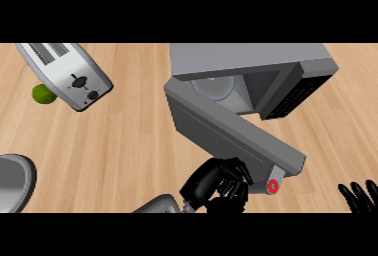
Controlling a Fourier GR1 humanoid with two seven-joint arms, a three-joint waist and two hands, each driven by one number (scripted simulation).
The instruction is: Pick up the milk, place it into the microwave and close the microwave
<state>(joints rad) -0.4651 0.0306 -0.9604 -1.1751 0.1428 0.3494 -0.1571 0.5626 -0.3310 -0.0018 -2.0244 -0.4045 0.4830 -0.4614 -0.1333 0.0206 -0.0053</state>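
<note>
Your left hand (218,184) sits low in the middle of the view with its fingers curled. Just past them shows a pale top with a round red cap, which you can take for the milk (273,185). Most of its body is hidden, so the hand appears closed round it, though you cannot see the contact itself. The milk is not in the microwave (247,57) yet. It hangs just beside the free end of the open door (229,130), and the cavity beyond shows only its pale turntable (214,89). Treat the milk as a carton of moderate weight whose liquid shifts when tilted. Its walls will likely give if squeezed, and its smooth sides may slide in the fingers. Hold it across the body below the cap, fingers on one face and thumb opposite, and keep it upright. The door's end is the likely snag, so plan to carry the milk round it. Your right hand (360,196) rests open at the lower right edge, fingers up.
</note>
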